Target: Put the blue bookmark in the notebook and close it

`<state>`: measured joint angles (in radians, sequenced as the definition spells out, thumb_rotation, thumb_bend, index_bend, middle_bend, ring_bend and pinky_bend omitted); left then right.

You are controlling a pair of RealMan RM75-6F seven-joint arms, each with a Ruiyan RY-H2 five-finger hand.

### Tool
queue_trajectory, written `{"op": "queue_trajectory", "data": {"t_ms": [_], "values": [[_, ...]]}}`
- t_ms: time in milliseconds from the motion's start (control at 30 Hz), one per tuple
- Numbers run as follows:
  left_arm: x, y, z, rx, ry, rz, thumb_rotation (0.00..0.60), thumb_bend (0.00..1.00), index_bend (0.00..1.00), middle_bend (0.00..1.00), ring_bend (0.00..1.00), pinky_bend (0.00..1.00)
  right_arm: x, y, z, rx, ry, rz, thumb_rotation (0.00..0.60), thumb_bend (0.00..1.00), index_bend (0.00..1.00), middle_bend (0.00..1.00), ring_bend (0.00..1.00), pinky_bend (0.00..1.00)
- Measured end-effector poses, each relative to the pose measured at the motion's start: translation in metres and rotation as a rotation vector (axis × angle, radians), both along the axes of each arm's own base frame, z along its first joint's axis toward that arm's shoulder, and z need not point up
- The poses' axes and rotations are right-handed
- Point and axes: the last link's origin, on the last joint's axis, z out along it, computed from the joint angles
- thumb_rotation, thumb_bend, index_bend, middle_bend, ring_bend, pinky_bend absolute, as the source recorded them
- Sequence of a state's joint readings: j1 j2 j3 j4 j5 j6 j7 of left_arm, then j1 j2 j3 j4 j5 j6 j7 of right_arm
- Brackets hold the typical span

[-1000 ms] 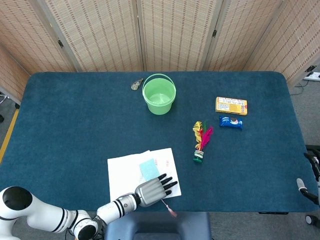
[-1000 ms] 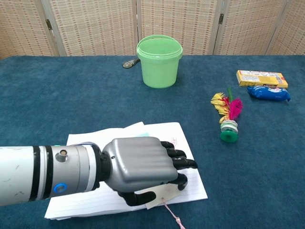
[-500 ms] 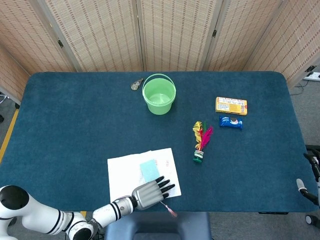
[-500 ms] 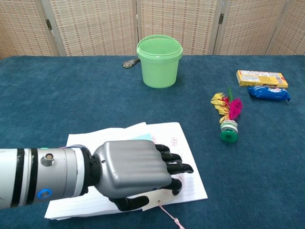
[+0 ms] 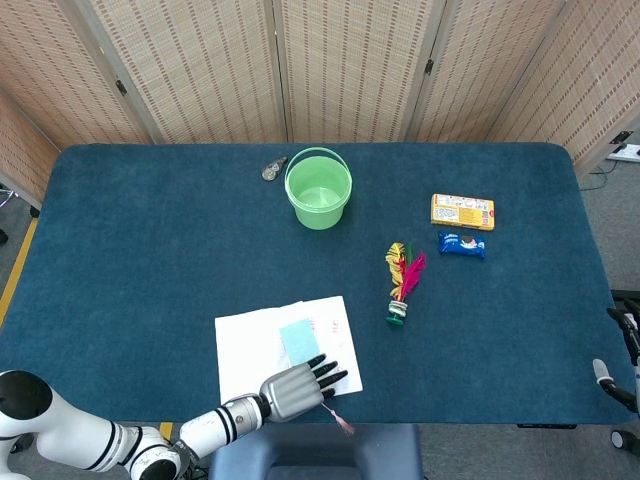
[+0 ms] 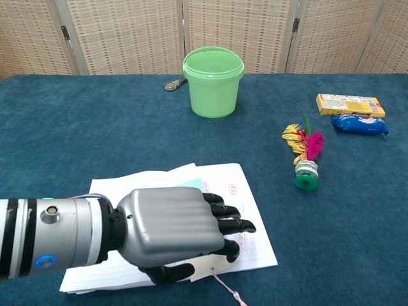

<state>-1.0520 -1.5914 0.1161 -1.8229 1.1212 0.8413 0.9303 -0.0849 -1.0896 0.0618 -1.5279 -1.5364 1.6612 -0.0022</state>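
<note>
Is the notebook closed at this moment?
No: in the head view the notebook lies open, its white pages showing with the blue bookmark on them.

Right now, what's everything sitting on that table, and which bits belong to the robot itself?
notebook: one, white pages, lying open at the near edge of the table
blue bookmark: one, light blue, lying on the open notebook
tag: one, cream with a pink string, under the hand at the notebook's near edge
bucket: one, light green, far middle of the table
small metal thing: one, grey, just left of the bucket; too small to name
shuttlecock: one, yellow and pink feathers on a green base, right of the notebook
box: one, yellow, right side
packet: one, blue, just in front of the box
table: one, dark blue cloth
left hand: one, grey with black fingers, resting on the notebook's near right corner
</note>
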Motion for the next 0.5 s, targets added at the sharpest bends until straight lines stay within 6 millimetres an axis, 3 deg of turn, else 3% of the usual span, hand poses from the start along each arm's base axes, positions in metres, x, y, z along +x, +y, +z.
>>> {"op": "queue_trajectory", "data": {"t_ms": [500], "values": [[-0.0030,-0.0081,-0.0030,-0.021,0.006,0.003,0.600,0.55,0.26,0.00,0.00,0.14,-0.0016,0.0011,0.0007,0.000,-0.001,-0.002,0.600,0.26,0.16,0.09,0.09,0.14]]}}
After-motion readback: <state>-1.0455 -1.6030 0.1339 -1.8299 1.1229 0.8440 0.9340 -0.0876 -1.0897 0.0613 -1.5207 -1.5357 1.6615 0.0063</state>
